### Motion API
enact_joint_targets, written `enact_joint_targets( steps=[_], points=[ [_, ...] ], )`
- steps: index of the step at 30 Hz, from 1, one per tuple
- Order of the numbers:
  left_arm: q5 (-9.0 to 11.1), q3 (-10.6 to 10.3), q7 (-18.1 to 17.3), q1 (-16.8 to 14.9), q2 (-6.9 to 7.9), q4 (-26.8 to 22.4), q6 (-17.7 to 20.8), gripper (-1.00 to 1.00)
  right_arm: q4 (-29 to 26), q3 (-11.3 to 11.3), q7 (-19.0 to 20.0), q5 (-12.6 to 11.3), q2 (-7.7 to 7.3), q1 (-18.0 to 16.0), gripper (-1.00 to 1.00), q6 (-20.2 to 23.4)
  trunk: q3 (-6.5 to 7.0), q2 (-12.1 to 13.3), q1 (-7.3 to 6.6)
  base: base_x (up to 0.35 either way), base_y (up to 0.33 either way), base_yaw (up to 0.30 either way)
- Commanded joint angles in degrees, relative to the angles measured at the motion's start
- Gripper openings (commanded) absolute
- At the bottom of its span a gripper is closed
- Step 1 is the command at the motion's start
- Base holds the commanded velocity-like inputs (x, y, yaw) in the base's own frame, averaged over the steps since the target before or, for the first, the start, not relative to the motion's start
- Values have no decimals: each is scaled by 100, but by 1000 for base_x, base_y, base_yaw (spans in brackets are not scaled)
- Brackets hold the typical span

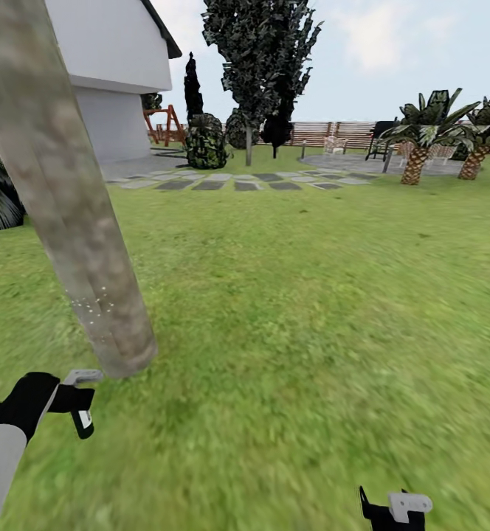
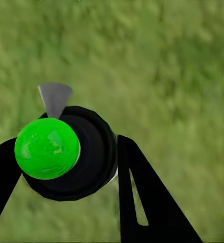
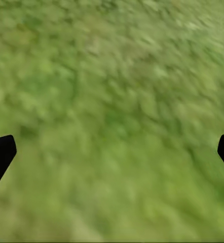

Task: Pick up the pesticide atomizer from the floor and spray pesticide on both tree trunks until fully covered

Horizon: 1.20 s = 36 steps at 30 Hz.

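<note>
Head view: one thick mottled grey-brown tree trunk [image 1: 68, 199] was seen at the left, leaning across the frame from the top corner down to a flared base on the grass lawn [image 1: 311, 310]. A patch of small white specks [image 1: 94, 304] was visible low on the trunk. The left gripper [image 1: 79, 402] was seen just below and beside the trunk base, close to it; contact could not be judged. A grey piece [image 1: 83, 377] of the gripper itself poked toward the trunk.

Left wrist view: the pesticide atomizer [image 2: 66, 154] was held between the two black fingers [image 2: 142, 197], pinched from both sides. A round black body was shown, with a bright green cap and a grey nozzle tip [image 2: 55, 97] at its edge, over blurred grass.

The right gripper [image 1: 394, 510] was seen at the lower edge of the head view, well apart from the trunk and the atomizer. In the right wrist view its fingertips [image 3: 1, 154] were spread wide at the frame edges, nothing between them but grass.

Further back were noted a white house [image 1: 112, 66], stepping stones [image 1: 237, 181], dark conifers [image 1: 260, 59], short palms [image 1: 422, 140] and a slatted wooden fence [image 1: 333, 133].
</note>
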Motion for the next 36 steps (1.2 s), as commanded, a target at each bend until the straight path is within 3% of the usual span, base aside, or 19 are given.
enact_joint_targets(
  steps=[1, 10, 16, 27, 36],
  points=[
    [-60, 40, -53, -5, -5, -14, 23, -100, 8, -29, -20, 60, 5, -4, 100, -17, -5, -2, -1, 1, -272, 0],
    [-65, 58, -48, -7, -3, -22, 23, -100, 8, -26, -20, 60, 10, -4, 100, -17, -5, -2, -1, 155, -228, 25],
    [-61, 59, -47, -2, -4, -20, 23, -100, 8, -21, -20, 60, 10, -6, 100, -17, -5, -2, -1, 211, -203, 253],
    [-61, 59, -45, -6, -3, -40, 31, -100, 10, -23, -20, 60, 10, -4, 100, -17, -5, -2, -1, 18, -268, 263],
    [-53, 67, -46, -3, -9, -48, 23, -100, 8, -25, -19, 60, 10, -4, 100, -17, -5, -2, -1, 151, -245, 23]
  ],
)
